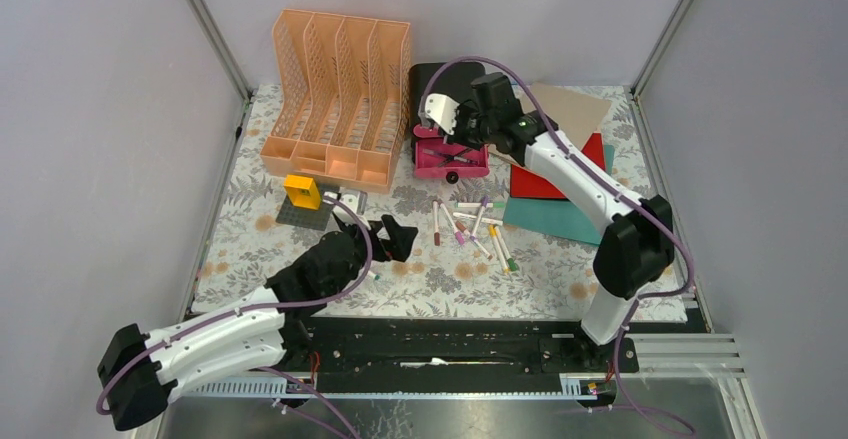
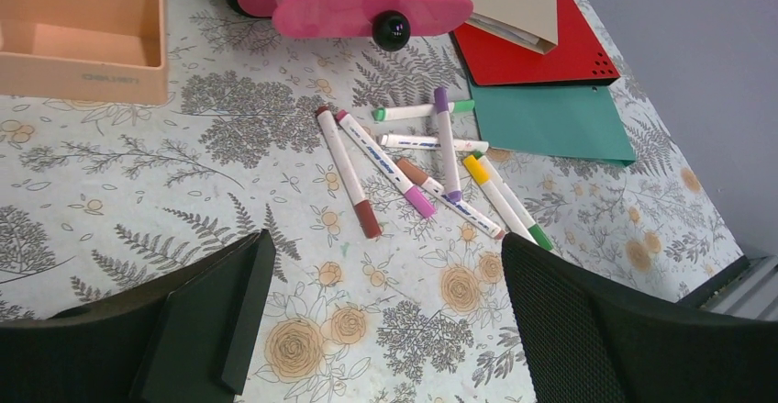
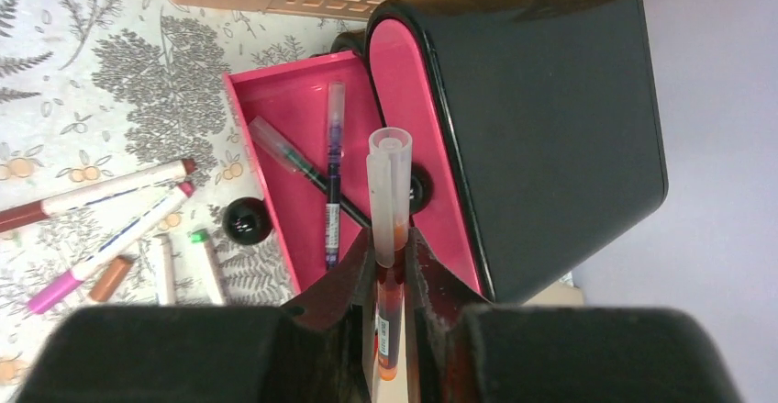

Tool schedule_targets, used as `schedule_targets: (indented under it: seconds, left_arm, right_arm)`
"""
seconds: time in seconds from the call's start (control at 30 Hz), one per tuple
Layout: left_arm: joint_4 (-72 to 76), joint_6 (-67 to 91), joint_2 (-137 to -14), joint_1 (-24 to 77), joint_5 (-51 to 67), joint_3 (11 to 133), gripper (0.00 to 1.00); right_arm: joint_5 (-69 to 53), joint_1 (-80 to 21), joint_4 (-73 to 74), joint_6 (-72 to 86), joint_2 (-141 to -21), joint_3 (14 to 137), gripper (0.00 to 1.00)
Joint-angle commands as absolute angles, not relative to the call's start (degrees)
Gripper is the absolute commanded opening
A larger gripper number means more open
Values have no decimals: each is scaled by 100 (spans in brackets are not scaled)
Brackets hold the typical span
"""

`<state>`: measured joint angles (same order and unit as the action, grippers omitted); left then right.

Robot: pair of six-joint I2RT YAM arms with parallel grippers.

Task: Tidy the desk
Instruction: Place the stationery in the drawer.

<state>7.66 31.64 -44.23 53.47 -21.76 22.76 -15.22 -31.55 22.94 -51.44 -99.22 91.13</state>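
Note:
The desk (image 1: 440, 279) is covered by a floral cloth. Several felt markers (image 1: 472, 224) lie loose at its middle and also show in the left wrist view (image 2: 413, 169). My right gripper (image 3: 390, 247) is shut on an orange-red pen with a clear cap (image 3: 387, 192). It holds the pen over the open pink drawer (image 3: 275, 146) of the black drawer box (image 3: 541, 118). Two pens (image 3: 332, 173) lie in that drawer. In the top view the right gripper (image 1: 452, 119) is at the back. My left gripper (image 2: 385, 265) is open and empty, well above the cloth, in front of the markers.
An orange file rack (image 1: 335, 99) stands at the back left. A yellow block on a dark grey plate (image 1: 302, 191) sits in front of it. Red (image 1: 555, 174), green (image 1: 560, 217) and tan (image 1: 575, 109) folders lie at the right.

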Motion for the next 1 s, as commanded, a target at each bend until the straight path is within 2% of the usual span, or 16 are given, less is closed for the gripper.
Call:
schedule_targets:
  seconds: [0.0, 0.33, 0.47, 0.63, 0.8, 0.97]
  left_arm:
    - [662, 3159, -4131, 5291, -2451, 2185, 99]
    - [512, 3215, -3763, 5257, -2535, 2006, 99]
    - [494, 3217, -3747, 5250, -2536, 2020, 99]
    - [466, 3217, -3740, 5245, -2538, 2031, 99]
    - [466, 3234, -3744, 5238, -2536, 2038, 99]
    - [507, 3234, -3774, 5213, -2525, 2041, 99]
  right_arm:
    - [-1069, -3348, 2287, -5618, -10257, 9469, 2]
    - [-303, -3690, 1985, -5858, -10790, 9448, 11]
    - [-33, -3765, 1849, -5866, -10967, 9443, 25]
    - [333, -3803, 1812, -5817, -11117, 9481, 58]
    - [253, -3849, 1851, -5577, -10954, 9458, 65]
    - [-401, -3868, 2288, -5063, -10449, 9444, 70]
